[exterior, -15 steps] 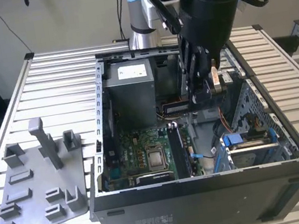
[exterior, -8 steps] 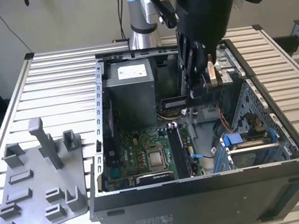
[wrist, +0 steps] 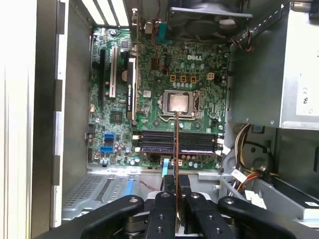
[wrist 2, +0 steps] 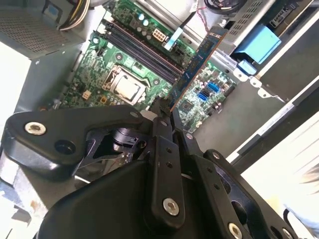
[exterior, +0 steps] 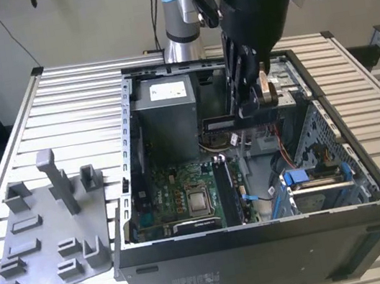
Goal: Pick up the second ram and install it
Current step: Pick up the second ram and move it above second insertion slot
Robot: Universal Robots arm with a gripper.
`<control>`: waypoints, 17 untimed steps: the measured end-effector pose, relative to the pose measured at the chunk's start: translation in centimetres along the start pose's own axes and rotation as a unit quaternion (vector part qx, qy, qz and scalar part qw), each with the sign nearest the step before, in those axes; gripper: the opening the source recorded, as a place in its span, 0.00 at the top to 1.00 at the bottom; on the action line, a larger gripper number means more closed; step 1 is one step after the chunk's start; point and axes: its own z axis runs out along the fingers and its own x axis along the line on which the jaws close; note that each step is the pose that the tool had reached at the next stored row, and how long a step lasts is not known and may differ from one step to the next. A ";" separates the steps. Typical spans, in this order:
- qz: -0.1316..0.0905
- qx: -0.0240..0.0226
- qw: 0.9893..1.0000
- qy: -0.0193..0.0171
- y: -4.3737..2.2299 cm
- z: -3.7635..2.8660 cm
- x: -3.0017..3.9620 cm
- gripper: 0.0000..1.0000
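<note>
My gripper (exterior: pixel 250 106) hangs inside the open computer case (exterior: pixel 264 235), shut on the second ram (exterior: pixel 223 123). The ram is a thin, long stick held level above the green motherboard (exterior: pixel 176 188). In the first wrist view I see it edge-on, running out from between the black fingers (wrist: pixel 169 184): ram (wrist: pixel 177 144), ram (wrist 2: pixel 199 59), gripper (wrist 2: pixel 167 108). Below it lie the long dark memory slots (wrist: pixel 194 142), beside the CPU socket (wrist: pixel 178 103). The stick is above the slots and apart from them.
A grey power supply (exterior: pixel 166 109) stands at the back of the case. Blue drive-bay clips (exterior: pixel 294 177) and cables sit on the exterior view's right. A grey moulded tray (exterior: pixel 44 232) lies on the slatted table (exterior: pixel 73 96) to the case's left.
</note>
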 end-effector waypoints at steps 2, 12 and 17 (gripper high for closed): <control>0.001 0.000 1.000 0.000 -0.01 0.02 -0.29 0.85; 0.006 0.001 1.000 0.000 0.03 0.12 -2.08 0.85; 0.008 0.001 1.000 0.000 0.07 0.17 -3.04 0.85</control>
